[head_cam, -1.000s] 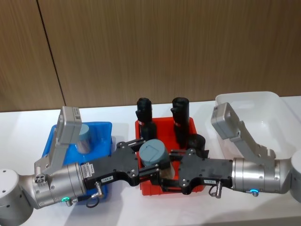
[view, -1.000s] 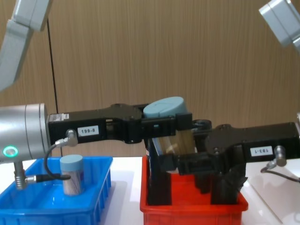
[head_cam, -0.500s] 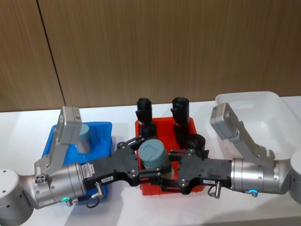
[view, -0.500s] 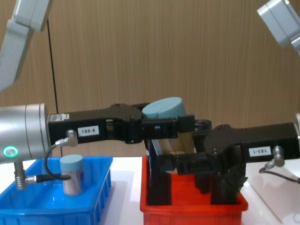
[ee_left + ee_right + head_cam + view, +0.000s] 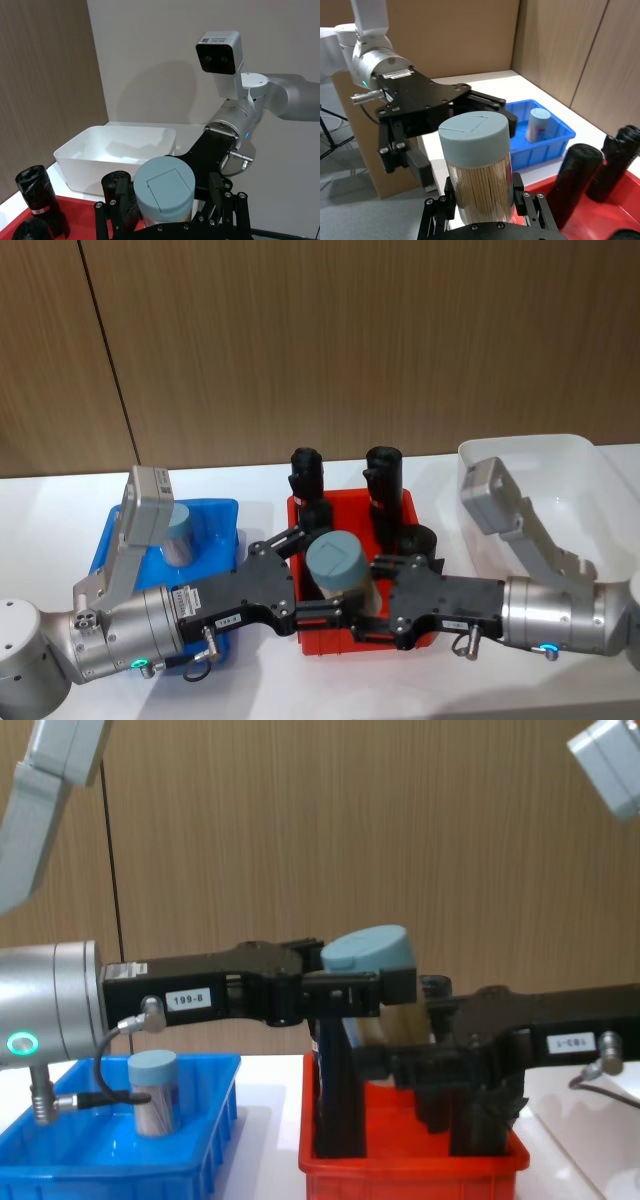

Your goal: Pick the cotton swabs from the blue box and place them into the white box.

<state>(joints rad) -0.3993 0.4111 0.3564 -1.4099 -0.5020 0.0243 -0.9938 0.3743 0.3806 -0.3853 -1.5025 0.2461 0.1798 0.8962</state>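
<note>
A wood-panelled wall fills the upper half of the head view, with a white table across the lower half. Two silver robot arms with black grippers reach in from the lower left and lower right and meet at lower centre. The white box sits at the right edge, behind the right arm. The blue box sits at left, partly hidden by the left arm. A red bin stands between them, with upright black rolls inside it. Above the red bin, one tub of cotton swabs with a pale blue-grey lid hangs in the air, tilted a little in the chest view. The right gripper clamps its clear body, where pale sticks show through. The left gripper has its jaws spread wide on either side of the tub, apart from it in the right wrist view. A second tub stands upright in the blue box. A white label on the left arm reads "199-8"; the right arm's label cannot be read.
</note>
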